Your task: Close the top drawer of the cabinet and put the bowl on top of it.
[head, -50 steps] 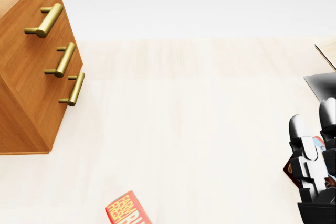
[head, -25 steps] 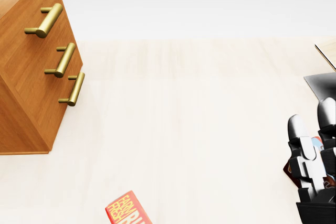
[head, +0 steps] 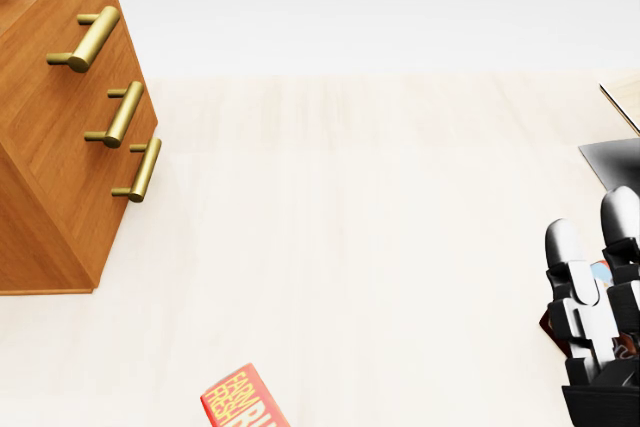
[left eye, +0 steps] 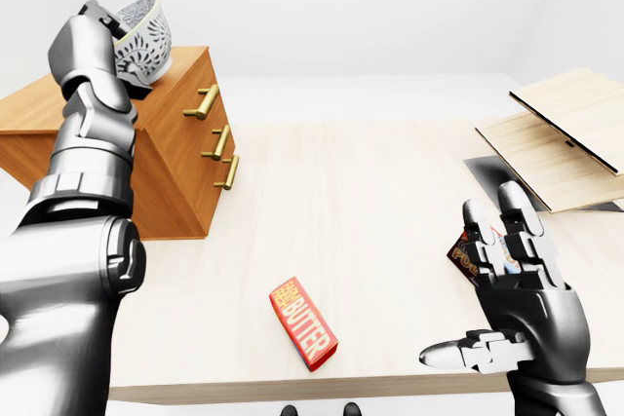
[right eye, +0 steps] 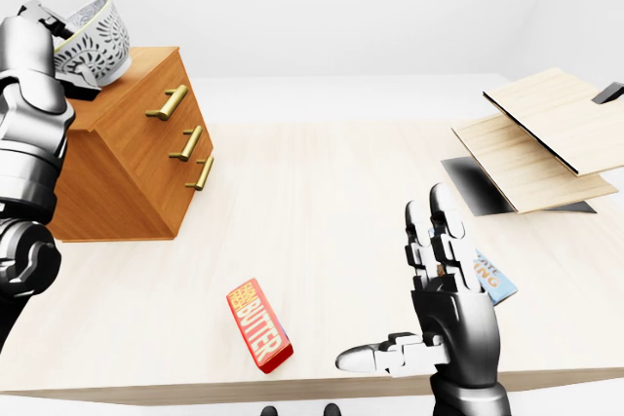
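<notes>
Hovering lowest in both eye views, the right hand (right eye: 444, 319) has its fingers fairly close together and thumb out, gripping nothing; just behind it lies a snack packet (right eye: 494, 282), half hidden. Left of these on the table (left eye: 370, 192) is a red butter box (left eye: 303, 323); the head view catches only its corner and the right hand's fingertips. Farther left stands the cabinet (left eye: 180, 158), its three drawers flush with brass handles in line. On its top the bowl (left eye: 143, 41) sits tilted, with the left hand (left eye: 96, 24) against its side; whether the fingers clasp it I cannot tell. The head view shows only a sliver of the bowl and no left hand. Farthest right lie wooden boards (left eye: 570, 129) over a dark sheet (right eye: 478, 187).
</notes>
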Controlling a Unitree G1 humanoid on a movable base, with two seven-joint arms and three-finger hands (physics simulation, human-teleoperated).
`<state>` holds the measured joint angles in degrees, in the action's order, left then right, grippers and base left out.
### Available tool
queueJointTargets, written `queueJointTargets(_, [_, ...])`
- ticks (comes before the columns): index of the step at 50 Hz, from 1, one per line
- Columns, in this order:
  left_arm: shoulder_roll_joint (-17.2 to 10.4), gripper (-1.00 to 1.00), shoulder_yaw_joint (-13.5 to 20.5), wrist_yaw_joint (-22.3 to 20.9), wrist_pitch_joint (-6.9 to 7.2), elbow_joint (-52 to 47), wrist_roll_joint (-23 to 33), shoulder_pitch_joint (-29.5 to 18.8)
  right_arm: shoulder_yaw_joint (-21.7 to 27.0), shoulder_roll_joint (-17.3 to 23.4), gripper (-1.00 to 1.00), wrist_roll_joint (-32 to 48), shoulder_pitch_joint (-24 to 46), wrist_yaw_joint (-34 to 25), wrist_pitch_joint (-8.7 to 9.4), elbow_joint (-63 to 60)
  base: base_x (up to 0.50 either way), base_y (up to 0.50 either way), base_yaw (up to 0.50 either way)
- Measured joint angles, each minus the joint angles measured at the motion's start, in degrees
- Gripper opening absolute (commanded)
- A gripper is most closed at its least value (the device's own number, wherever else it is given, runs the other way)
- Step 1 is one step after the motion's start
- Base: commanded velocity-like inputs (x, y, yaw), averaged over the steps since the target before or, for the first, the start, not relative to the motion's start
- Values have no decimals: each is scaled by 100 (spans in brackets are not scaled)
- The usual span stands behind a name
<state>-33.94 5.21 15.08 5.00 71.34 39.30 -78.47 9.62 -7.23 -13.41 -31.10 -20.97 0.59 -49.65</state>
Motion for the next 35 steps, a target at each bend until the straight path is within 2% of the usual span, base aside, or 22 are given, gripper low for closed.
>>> queueJointTargets(17, [-187,-100,31,33,0,-24,207,112,-101,27,100,62,-45,35,-71,28,0,0,0])
queueJointTargets(35, [-214,-100,28,127,0,-55,301,187,-204,96,100,98,-79,99,-138,60,0,0,0])
